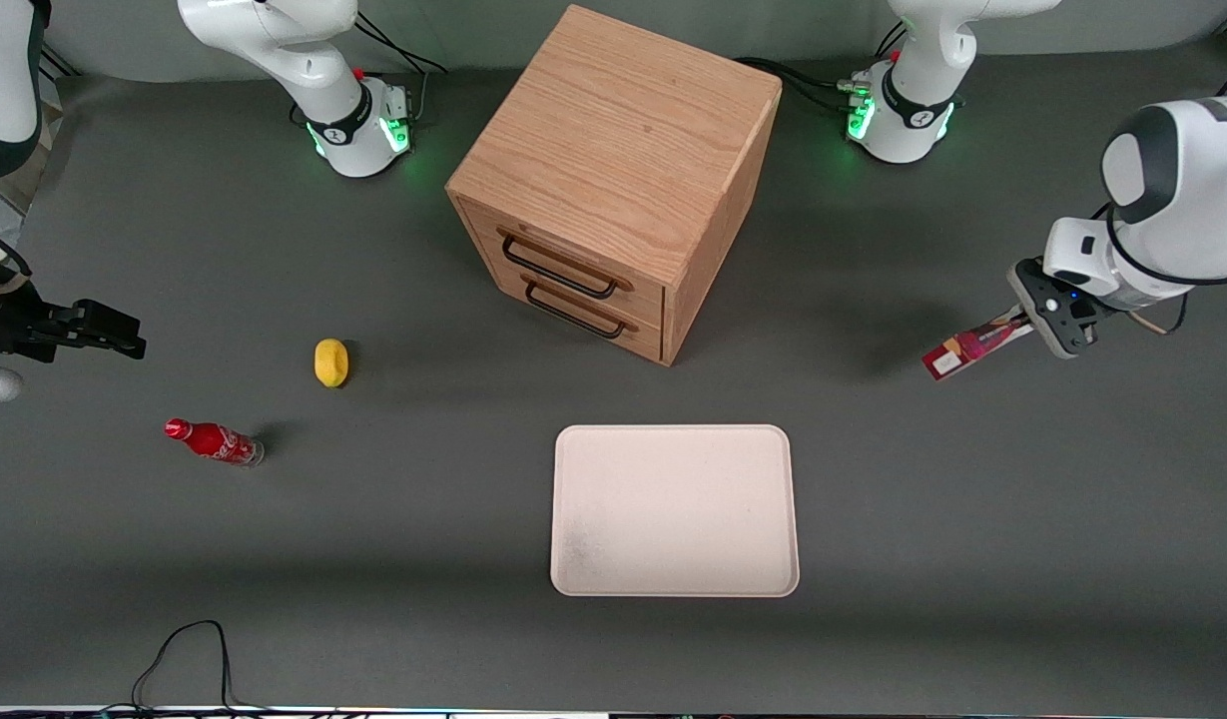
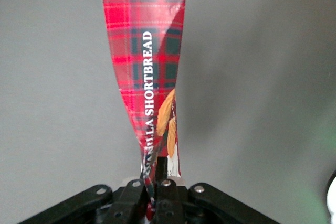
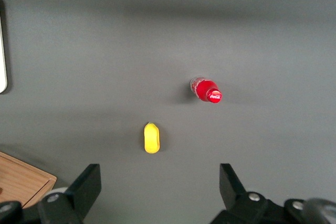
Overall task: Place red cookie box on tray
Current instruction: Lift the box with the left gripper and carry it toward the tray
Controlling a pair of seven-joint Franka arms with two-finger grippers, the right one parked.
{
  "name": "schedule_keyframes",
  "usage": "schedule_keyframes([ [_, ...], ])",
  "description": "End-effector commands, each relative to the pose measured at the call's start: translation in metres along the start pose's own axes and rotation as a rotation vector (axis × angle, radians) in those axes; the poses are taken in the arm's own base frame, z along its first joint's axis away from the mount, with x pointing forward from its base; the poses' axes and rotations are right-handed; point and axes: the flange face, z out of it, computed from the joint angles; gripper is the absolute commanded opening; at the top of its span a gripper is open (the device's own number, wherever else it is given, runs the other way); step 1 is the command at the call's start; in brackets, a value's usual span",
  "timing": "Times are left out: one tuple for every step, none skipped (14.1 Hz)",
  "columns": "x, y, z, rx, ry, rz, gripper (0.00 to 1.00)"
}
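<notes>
— What does the claw [image 1: 1022, 322] hold?
— I see it closed on one end of the red cookie box [image 1: 972, 347], lifted above the tabletop [image 1: 972, 519] toward the working arm's end.
— And the tray [image 1: 675, 509]?
— It lies well apart, nearer the front camera than the wooden cabinet [image 1: 618, 180].

a dark grey table [image 1: 972, 519] carries the tray [image 1: 675, 510], a wooden cabinet [image 1: 613, 180], a yellow lemon [image 1: 331, 361] and a cola bottle [image 1: 214, 441]. the gripper [image 1: 1022, 325] hangs above the table's working-arm end, all of them well apart from its fingers.

hand [image 1: 1024, 322] holding cookie box [image 1: 975, 347], above table [image 1: 972, 499]
</notes>
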Motion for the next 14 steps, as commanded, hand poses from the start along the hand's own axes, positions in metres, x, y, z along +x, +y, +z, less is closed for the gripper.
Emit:
schedule_keyframes([
  [0.057, -0.015, -0.051, -0.021, 0.031, -0.170, 0.00],
  [0.075, -0.016, -0.064, -0.039, 0.034, -0.234, 0.00],
  [0.092, -0.019, -0.073, -0.049, 0.033, -0.303, 0.00],
  [0.113, -0.021, -0.081, -0.042, 0.035, -0.369, 0.00],
  [0.137, -0.024, -0.084, -0.041, 0.032, -0.434, 0.00],
  [0.160, -0.028, -0.081, -0.040, 0.025, -0.513, 0.00],
  [0.184, -0.033, -0.073, -0.037, 0.023, -0.597, 0.00],
  [0.208, -0.031, -0.060, -0.038, 0.015, -0.666, 0.00],
  [0.231, -0.029, -0.048, -0.033, 0.015, -0.733, 0.00],
  [0.253, -0.028, -0.037, -0.026, 0.015, -0.799, 0.00],
  [0.275, -0.025, -0.027, -0.019, 0.014, -0.856, 0.00],
  [0.290, -0.027, -0.014, -0.012, 0.021, -0.914, 0.00],
  [0.304, -0.027, -0.001, -0.002, 0.046, -0.963, 0.00],
  [0.314, -0.028, 0.016, 0.005, 0.060, -0.990, 0.00],
])
